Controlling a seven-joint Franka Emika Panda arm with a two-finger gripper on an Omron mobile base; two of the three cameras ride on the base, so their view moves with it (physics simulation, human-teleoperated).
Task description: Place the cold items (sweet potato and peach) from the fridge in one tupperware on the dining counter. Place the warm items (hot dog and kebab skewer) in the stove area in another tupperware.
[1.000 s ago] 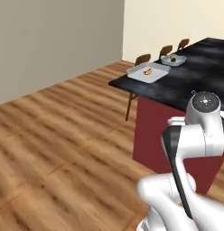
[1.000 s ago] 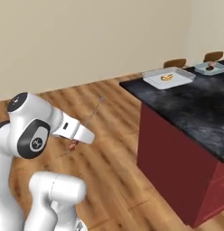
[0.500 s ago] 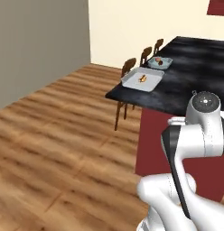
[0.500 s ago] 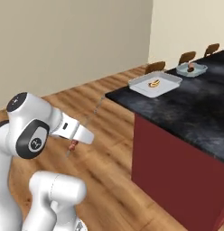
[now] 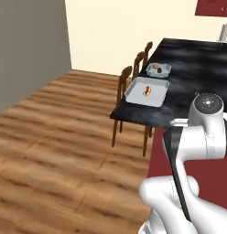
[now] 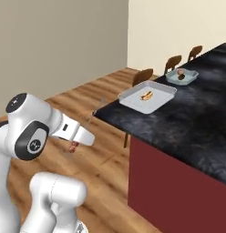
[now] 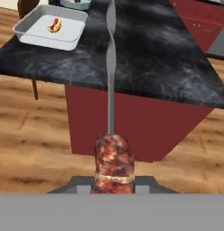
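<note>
While held, kebab skewer (image 7: 113, 155) points toward counter (image 7: 145, 49).

Even, soft, bright light fills all three views, with no visible lamp. The glossy black marbled stone counter (image 5: 197, 73) carries pale cloudy sheen, strongest toward its far edge. Beneath its near edge the wooden plank floor (image 5: 56, 151) darkens only slightly; shadows are faint. Rendering is soft and low in detail, far things slightly blurred, with no bending at the edges.
</note>
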